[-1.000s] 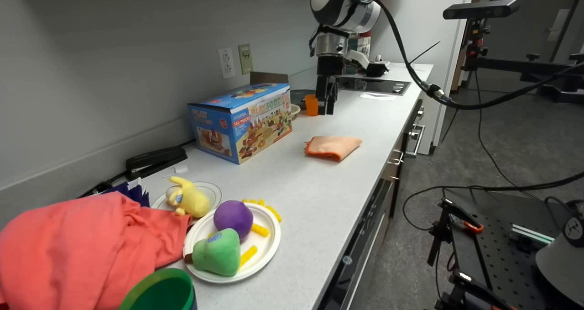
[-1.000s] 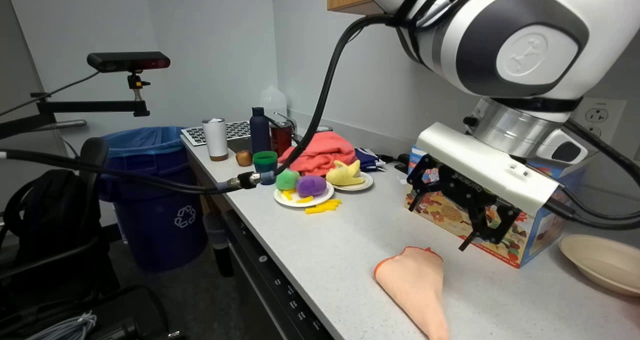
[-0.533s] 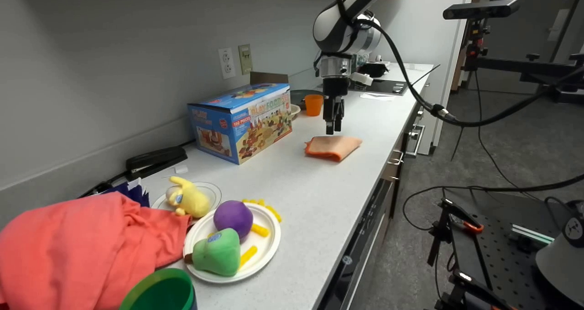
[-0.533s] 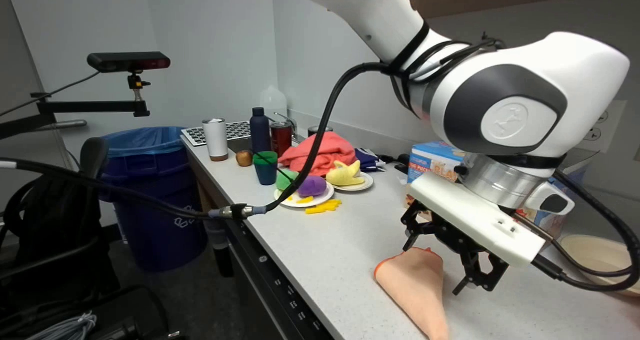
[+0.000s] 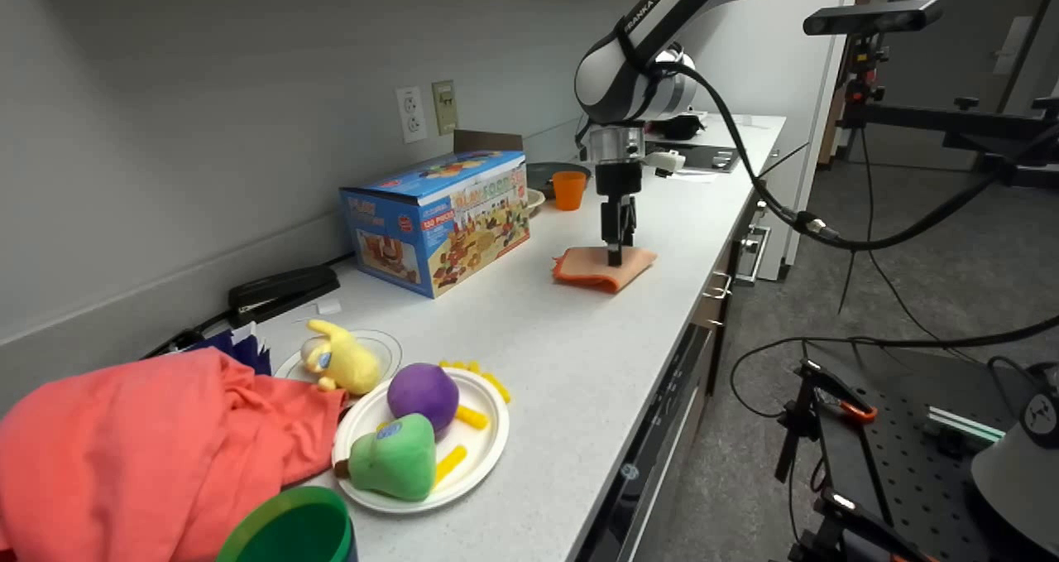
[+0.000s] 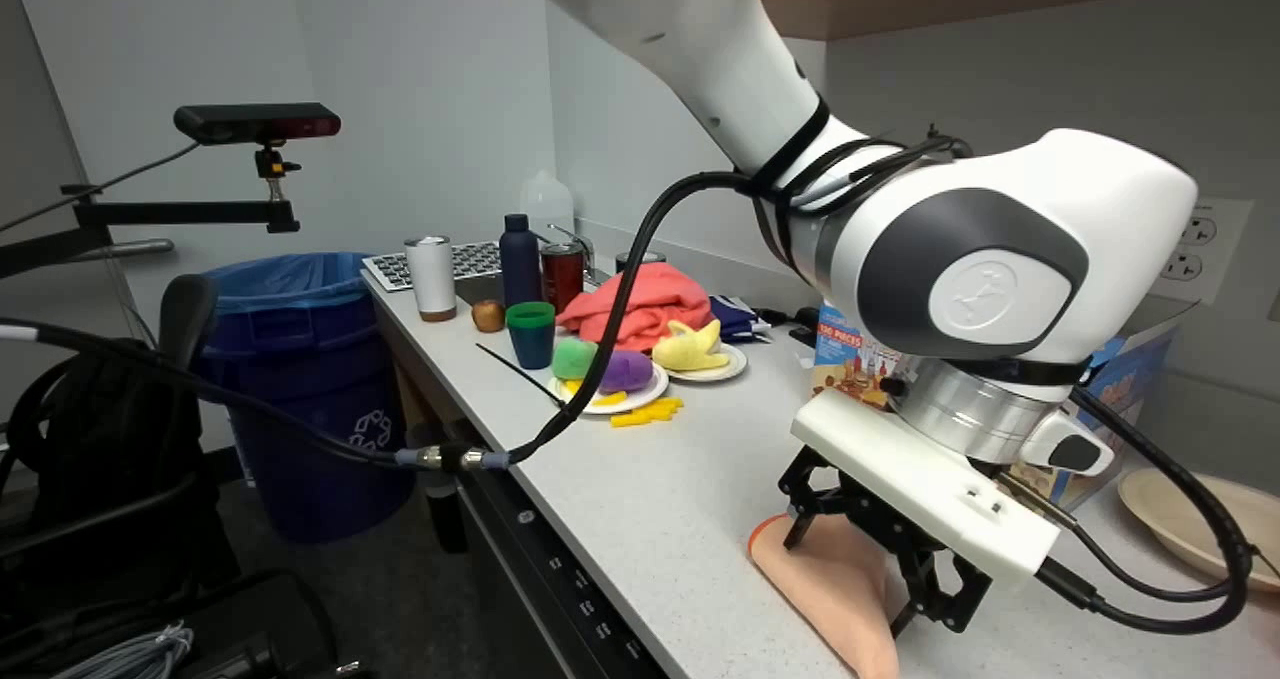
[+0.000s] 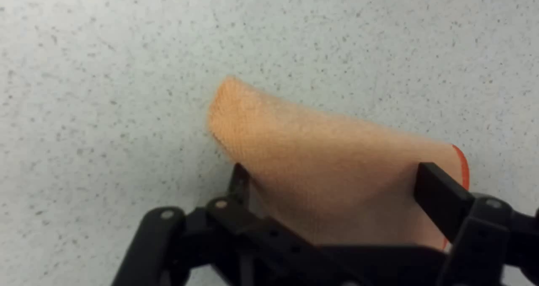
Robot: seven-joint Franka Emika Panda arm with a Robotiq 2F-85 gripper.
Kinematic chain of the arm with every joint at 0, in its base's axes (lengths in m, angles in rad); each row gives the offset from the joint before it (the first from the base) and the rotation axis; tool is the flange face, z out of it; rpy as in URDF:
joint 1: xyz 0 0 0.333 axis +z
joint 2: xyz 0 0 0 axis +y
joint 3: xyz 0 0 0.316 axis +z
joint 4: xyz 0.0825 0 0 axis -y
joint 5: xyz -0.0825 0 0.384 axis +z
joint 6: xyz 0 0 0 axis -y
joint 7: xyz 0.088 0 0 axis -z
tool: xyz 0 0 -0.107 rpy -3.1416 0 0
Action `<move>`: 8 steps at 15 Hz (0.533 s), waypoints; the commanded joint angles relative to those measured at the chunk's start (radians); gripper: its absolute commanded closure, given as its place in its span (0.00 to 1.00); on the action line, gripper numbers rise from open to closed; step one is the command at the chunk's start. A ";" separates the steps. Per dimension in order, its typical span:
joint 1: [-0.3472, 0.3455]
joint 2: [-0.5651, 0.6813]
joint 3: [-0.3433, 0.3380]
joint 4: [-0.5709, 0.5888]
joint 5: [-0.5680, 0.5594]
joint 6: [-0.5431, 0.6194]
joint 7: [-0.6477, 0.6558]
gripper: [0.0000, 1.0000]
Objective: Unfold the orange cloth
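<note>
The folded orange cloth (image 5: 586, 267) lies on the counter, pale peach with a red-orange edge. It shows also in an exterior view (image 6: 822, 581) and in the wrist view (image 7: 311, 147). My gripper (image 5: 620, 256) is pointing down at the cloth, also seen in an exterior view (image 6: 846, 584). In the wrist view my gripper (image 7: 332, 166) is open, its fingers wide apart. One finger is over the cloth near its red edge, the other beside the opposite edge. I cannot tell whether the fingertips touch the cloth. The gripper body hides part of the cloth.
A play food box (image 5: 438, 218) stands by the wall, with an orange cup (image 5: 568, 190) and a beige bowl (image 6: 1200, 519) near it. A white plate (image 5: 488, 463) with toy food and a coral fabric heap (image 5: 157, 454) lie farther along the counter. The counter's front edge is close.
My gripper has come down and away from the wall, from above and beside the box to low over the cloth. It stays open. The cloth has not moved.
</note>
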 commanded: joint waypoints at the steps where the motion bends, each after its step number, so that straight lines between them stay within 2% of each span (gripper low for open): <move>1: 0.022 0.014 -0.006 -0.050 -0.001 0.141 0.013 0.00; 8: 0.010 0.096 0.039 -0.079 0.010 0.637 0.015 0.00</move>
